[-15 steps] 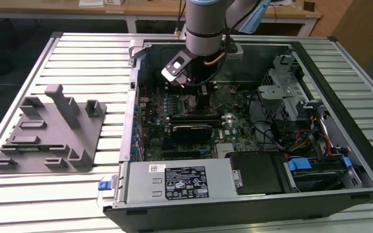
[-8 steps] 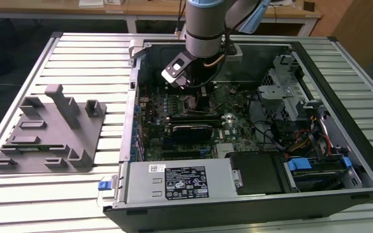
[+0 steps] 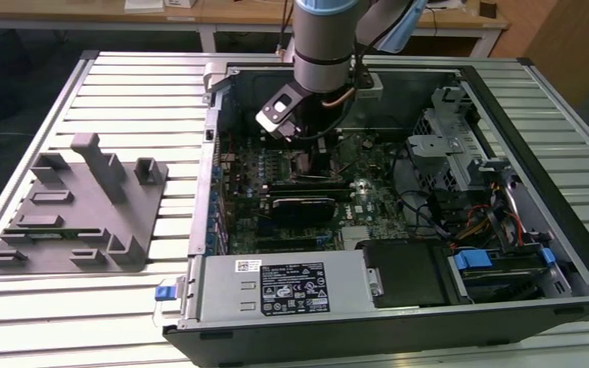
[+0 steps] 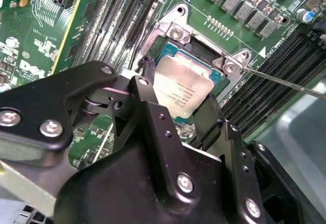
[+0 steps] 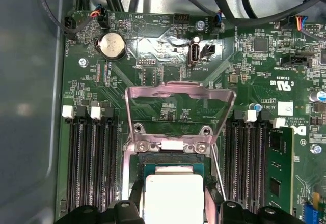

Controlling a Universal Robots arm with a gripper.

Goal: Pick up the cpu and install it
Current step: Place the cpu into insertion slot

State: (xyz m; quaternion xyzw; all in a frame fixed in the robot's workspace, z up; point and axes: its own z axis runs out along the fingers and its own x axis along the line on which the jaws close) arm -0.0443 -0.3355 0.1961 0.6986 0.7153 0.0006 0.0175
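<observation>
Standing by, the arm [image 3: 320, 38] reaches down into the open computer case [image 3: 376, 337], toward 11 o'clock of its interior in the exterior view. In the second wrist view the gripper [image 4: 177, 98] is narrowed onto the cpu [image 4: 183, 84], holding it by two opposite edges. The chip lies within the socket frame [image 4: 175, 30].

Hazard: a tilted or offset chip, if pressed down or dragged sideways, would likely bend the contacts. The raised load plate [image 5: 179, 99] could also drop onto the gripper.

Grey arm [image 3: 320, 46], black gripper [image 4: 175, 94]
Light blue trim is seen on the arm, silver screws on the gripper.
</observation>
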